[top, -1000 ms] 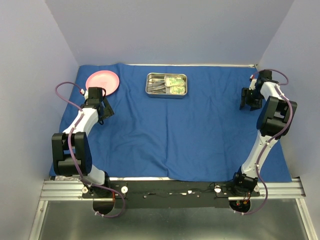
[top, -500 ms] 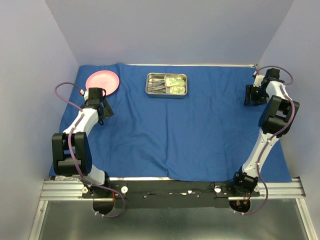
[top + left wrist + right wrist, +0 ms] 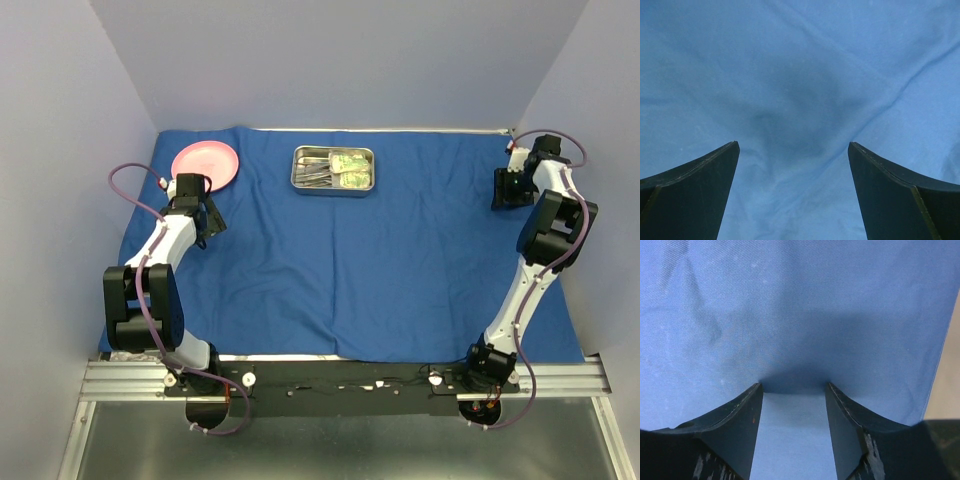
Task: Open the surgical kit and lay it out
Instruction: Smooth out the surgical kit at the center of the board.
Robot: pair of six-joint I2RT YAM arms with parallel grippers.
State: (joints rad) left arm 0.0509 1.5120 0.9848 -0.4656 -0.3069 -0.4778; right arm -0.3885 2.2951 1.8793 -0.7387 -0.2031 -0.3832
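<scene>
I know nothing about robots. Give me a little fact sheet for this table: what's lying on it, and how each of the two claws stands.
Cover: blue cloth, spread across the table
Tray: steel tray, far middle, holding metal tools and yellowish packets
Plate: pink plate, far left
Left claw: open, over the cloth beside the plate
Right claw: open, tips down close to the cloth near its far right edge

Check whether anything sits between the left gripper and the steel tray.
Nothing visible does. Only bare blue cloth lies between the left gripper, whose jaws are open just above the cloth, and the tray at the far middle. The pink plate lies just past the gripper toward the back wall, off that line.
</scene>
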